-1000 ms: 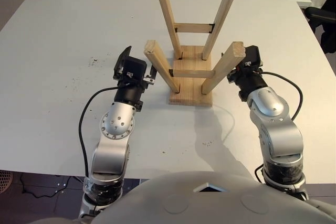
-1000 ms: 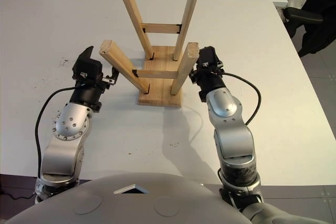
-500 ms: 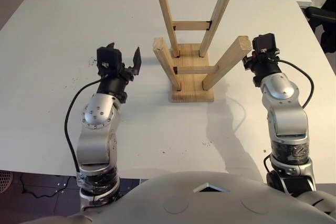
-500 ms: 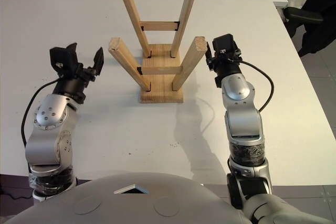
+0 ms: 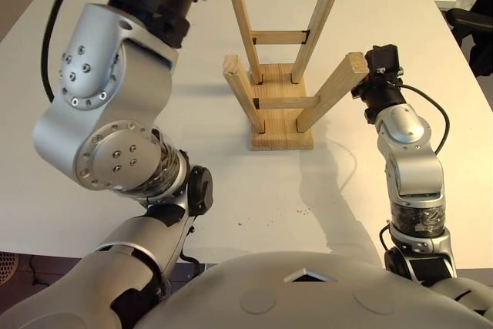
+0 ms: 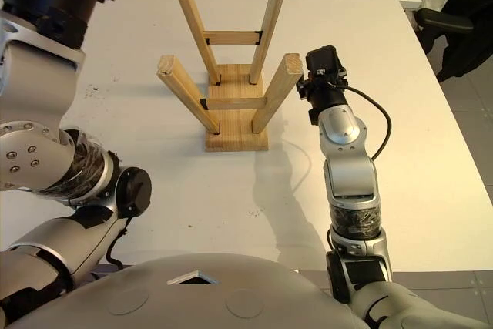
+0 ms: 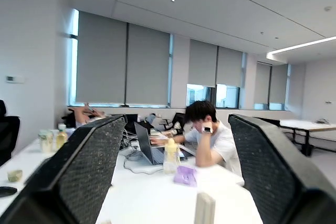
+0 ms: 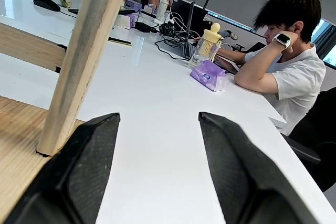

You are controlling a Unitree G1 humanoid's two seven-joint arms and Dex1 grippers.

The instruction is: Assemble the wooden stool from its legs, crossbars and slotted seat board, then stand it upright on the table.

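Since the stool (image 5: 281,102) rests legs-up, uprighting is judged pending | left tool (image 7: 177,121): open, empty | right tool (image 8: 157,117): open, empty, beside leg (image 8: 84,61).

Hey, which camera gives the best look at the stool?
Left eye view: the whole stool, upside down. Right eye view shows the same. Right wrist view catches one leg and some seat board; left wrist view, seemingly a leg tip.

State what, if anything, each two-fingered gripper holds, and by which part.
Nothing is held. The left gripper and right gripper are both open with nothing between their fingers; the upturned pale wooden stool is ungripped.
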